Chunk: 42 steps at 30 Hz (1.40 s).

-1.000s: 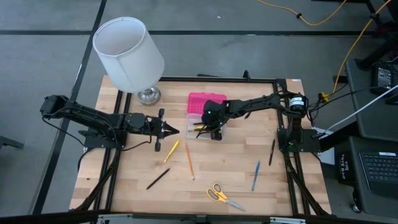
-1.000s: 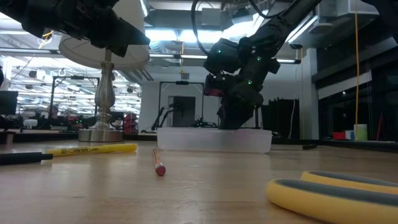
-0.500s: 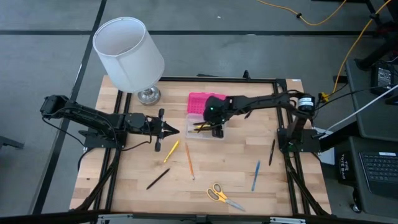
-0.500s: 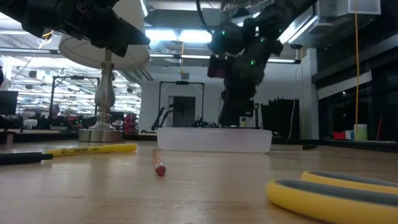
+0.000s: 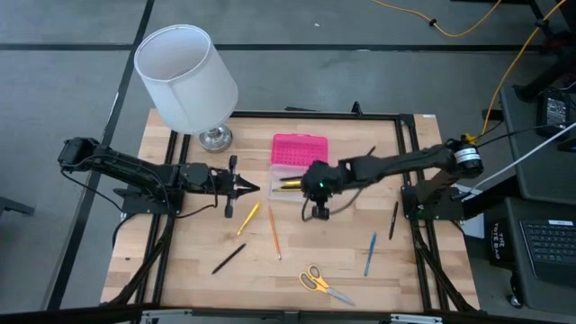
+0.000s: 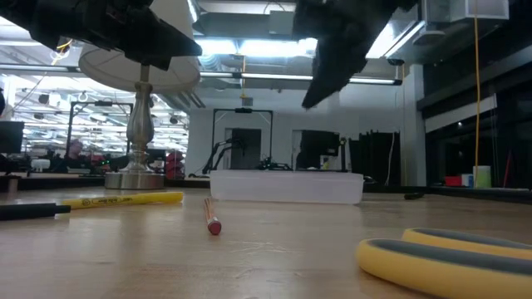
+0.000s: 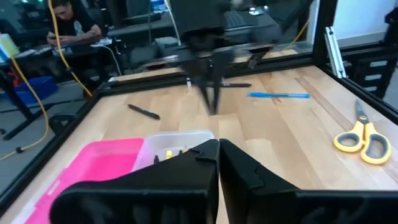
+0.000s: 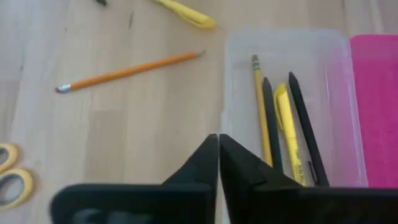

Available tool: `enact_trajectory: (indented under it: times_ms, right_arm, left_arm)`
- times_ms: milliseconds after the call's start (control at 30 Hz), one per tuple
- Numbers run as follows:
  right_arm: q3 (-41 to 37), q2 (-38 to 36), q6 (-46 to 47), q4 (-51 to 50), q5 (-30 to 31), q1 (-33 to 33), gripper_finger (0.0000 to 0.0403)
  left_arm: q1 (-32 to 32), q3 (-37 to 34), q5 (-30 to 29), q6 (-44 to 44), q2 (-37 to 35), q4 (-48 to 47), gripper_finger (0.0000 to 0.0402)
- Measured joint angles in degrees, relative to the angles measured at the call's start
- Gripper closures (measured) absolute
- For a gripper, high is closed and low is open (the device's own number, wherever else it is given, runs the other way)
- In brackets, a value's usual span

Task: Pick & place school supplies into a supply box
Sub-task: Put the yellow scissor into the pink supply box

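Hovering beside the clear plastic box with pink lid [image 5: 292,171], my right tool [image 5: 319,212] was pinched shut and empty; next I needed the yellow-handled scissors on the surface.

A pale wooden bench [image 5: 297,252] stands on grey floor [image 5: 72,72]; a white-shaded lamp [image 5: 184,76] sits at its far left corner. Ceiling strip lights [image 6: 224,48] glow beyond; a laptop [image 5: 549,247] rests right of the bench.
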Motion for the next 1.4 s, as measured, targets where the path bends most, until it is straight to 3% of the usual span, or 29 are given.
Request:
enact_trajectory:
  times_ms: [233, 333, 500, 600, 733, 900, 1233, 1400]
  right_arm:
    - [0.0, -3.1, 5.2, -1.9, 8.6, 8.9, 0.0383]
    - [0.0, -3.3, 10.8, -2.8, 12.7, 12.5, 0.0388]
    - [0.0, -3.3, 21.9, -3.3, 14.6, 18.1, 0.0395]
    - [0.0, -2.8, 29.8, -4.3, 18.3, 21.6, 0.0396]
    - [0.6, 0.1, 37.9, -3.6, 18.5, 25.6, 0.0398]
    - [7.8, 6.9, 44.2, -8.3, 18.4, 28.9, 0.0399]
    - [30.8, 20.3, 60.1, -29.4, 15.1, 32.1, 0.04]
    - [37.5, 24.6, 65.4, -33.6, 14.4, 33.3, 0.0399]
  left_arm:
    - [0.0, 0.0, 1.8, -3.2, 0.0, -3.0, 0.0396]
    - [0.0, 0.0, 4.6, -5.5, 0.0, -4.6, 0.0396]
    - [0.0, 0.0, 7.2, -6.8, 0.0, -4.9, 0.0396]
    - [0.0, 0.0, 7.3, -5.1, 0.0, -4.6, 0.0396]
    - [0.0, 0.0, 7.2, -4.1, 0.0, -4.4, 0.0396]
    - [0.0, 0.0, 7.2, -4.1, 0.0, -4.3, 0.0396]
    - [0.0, 0.0, 7.3, -4.1, 0.0, -4.6, 0.0396]
    - [0.0, 0.0, 7.3, -4.4, 0.0, -4.7, 0.0396]
